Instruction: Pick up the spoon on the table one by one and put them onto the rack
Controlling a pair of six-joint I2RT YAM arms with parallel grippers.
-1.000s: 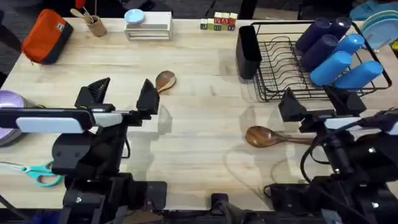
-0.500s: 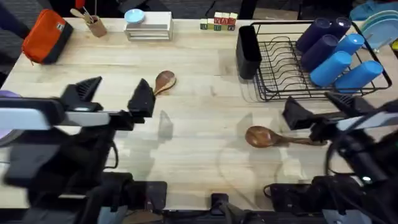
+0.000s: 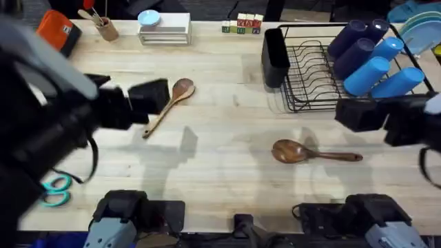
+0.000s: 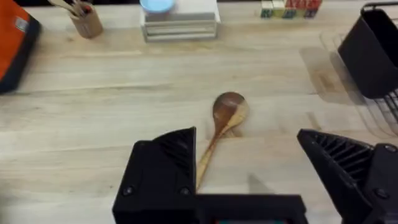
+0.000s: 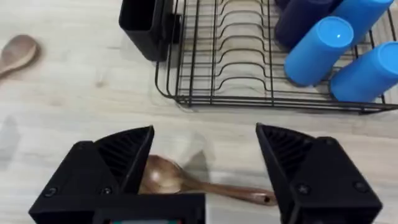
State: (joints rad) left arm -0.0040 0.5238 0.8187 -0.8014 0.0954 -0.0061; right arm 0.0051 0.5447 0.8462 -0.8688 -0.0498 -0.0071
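A light tan spoon [image 3: 167, 105] lies on the table [image 3: 227, 131] left of centre, its bowl toward the back; it also shows as the tan spoon [image 4: 225, 114]. The darker spoon [image 3: 298, 151] lies right of centre with its handle pointing right, and is seen as the dark spoon [image 5: 171, 178] too. The black wire rack [image 3: 313, 72] with its caddy [image 3: 274, 58] stands at the back right. My left gripper [image 3: 127, 100] hovers open, raised above the tan spoon's left side; its open fingers frame the tan spoon. My right gripper [image 5: 208, 165] is open over the dark spoon, empty.
Blue and navy cups [image 3: 372, 58] lie in the rack's right half. An orange pouch [image 3: 58, 31], a utensil cup [image 3: 105, 27], a white stand [image 3: 164, 31] and letter blocks [image 3: 241, 25] line the back edge. Teal scissors [image 3: 52, 191] lie at the front left.
Both arms have risen toward the camera and look larger and blurred. The left one shifted left, uncovering the tan spoon's handle. The right one drew back to the right, uncovering the dark spoon's handle.
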